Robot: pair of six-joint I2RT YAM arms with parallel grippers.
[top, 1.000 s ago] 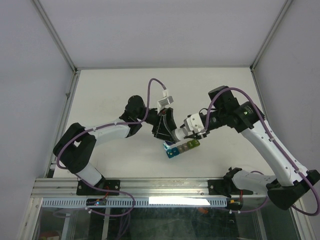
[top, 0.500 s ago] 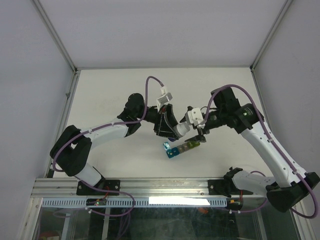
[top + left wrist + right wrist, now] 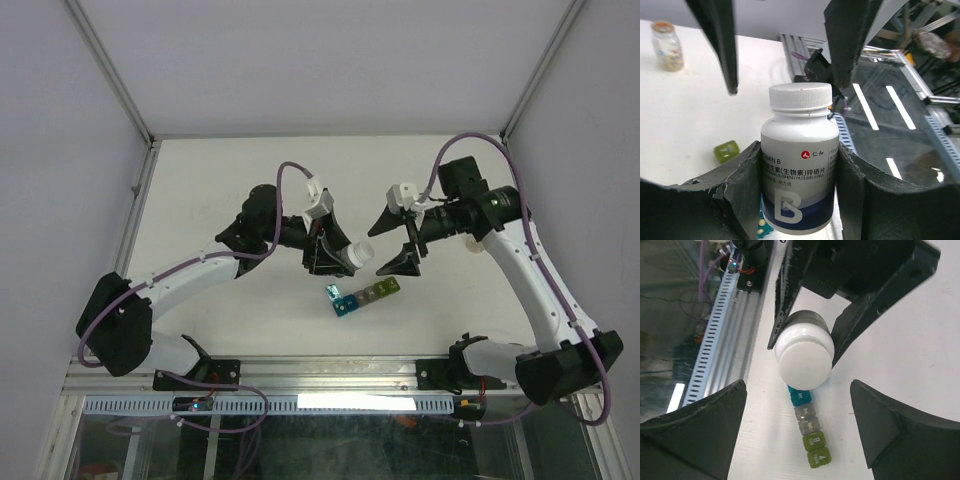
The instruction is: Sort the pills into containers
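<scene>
The bottle-opening step appears to be in hand. A white pill bottle (image 3: 799,150) is gripped around its body by the left tool (image 3: 335,250), and its cap (image 3: 804,357) is on. The right tool (image 3: 395,243) is held wide open facing the cap, clear of it and gripping nothing. Next, the cap would probably need to be centred between those fingers, clamped and twisted off.

The containers (image 3: 362,296) lie on the worktop (image 3: 230,170) just beneath the bottle. They are a short strip of joined cubes, blue and teal through grey to yellow-green. Whether every lid is shut cannot be told.
</scene>
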